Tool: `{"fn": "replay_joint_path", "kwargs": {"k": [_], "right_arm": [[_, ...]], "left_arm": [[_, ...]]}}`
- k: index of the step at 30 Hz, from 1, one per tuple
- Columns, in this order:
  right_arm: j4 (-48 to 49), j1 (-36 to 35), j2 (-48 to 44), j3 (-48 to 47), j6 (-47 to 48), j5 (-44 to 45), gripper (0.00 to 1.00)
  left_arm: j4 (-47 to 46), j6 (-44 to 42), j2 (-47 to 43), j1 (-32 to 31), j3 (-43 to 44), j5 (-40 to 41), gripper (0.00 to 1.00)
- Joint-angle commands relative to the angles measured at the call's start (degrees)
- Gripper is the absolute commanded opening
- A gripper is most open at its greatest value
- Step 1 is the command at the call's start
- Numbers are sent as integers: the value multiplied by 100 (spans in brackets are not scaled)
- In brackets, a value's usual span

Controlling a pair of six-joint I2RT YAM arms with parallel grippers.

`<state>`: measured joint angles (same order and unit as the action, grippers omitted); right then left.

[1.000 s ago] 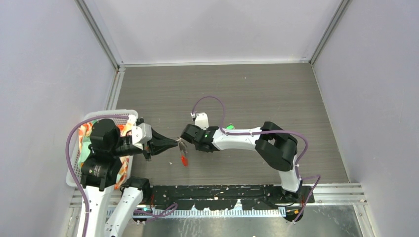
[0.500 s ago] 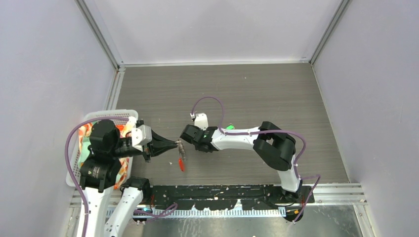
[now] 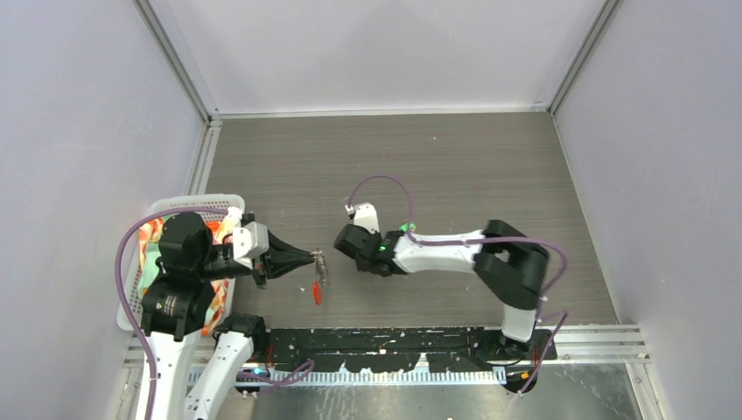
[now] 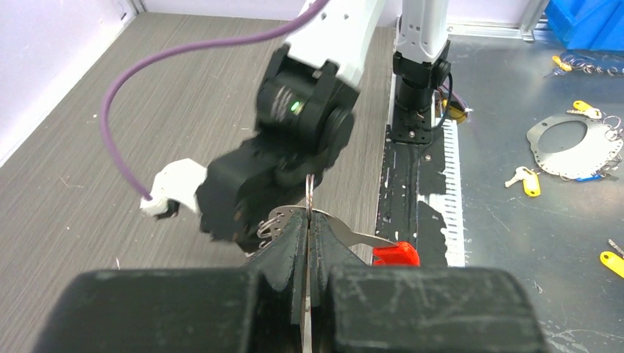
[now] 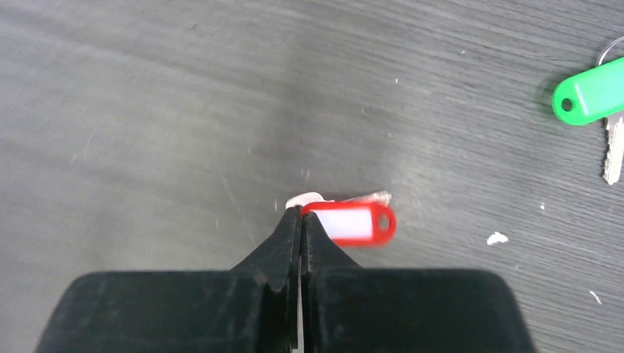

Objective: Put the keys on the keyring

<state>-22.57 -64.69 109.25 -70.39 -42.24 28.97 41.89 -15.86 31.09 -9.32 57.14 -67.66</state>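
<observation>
Left tool [image 4: 307, 220]: jaws were found closed on the keyring [image 4: 282, 215]. Its metal loop was pinched at the tips, with the red strip [image 4: 395, 254] hanging beside. It was held above the tabletop [image 3: 437, 157], close to the near edge, left of centre.

Right tool [image 5: 300, 213]: jaws were found closed on the red-and-white-tagged key [image 5: 352, 223], apparently at its metal end. It was low over the tabletop, well below the left tool.

The green-tagged key [image 5: 592, 92] was noted lying on the tabletop.

Step judged: threading of the first key, not yet done. For the next move, the key would need to be lifted toward the loop.
</observation>
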Motion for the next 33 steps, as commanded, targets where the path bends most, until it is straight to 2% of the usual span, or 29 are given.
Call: {"fn": "replay_joint_path", "kwargs": {"k": [1,3,5,8,14,19,23,33], "right_arm": [[1586,102,-1782,1258,1142,-688,1],[2281,104,-2635,1927,1820,-1474,1],[2473,113,-3388,2310,2337,-2153,1],[2308,114,-4367,2518,2661,-2910,1],[1629,106,-5275,2379,3359,-3864,1],[1575,114,-5458,2042,3764,-4290,1],[1340,113,-5401,1518,3817,-4693,1],[1405,116,-4917,554,2127,-4814,1]], "left_arm": [[-184,175,-22,-17,156,-217,0],[-356,350,-47,-21,72,-266,0],[-552,529,-87,-17,0,-278,0],[-781,739,-107,-17,-90,-328,0],[-939,1057,28,-17,-134,-864,0],[-1016,1209,80,-17,-178,-1202,0],[-1748,1540,-85,-21,-389,-982,0],[-2661,1737,-500,-17,-927,-3,0]]}}
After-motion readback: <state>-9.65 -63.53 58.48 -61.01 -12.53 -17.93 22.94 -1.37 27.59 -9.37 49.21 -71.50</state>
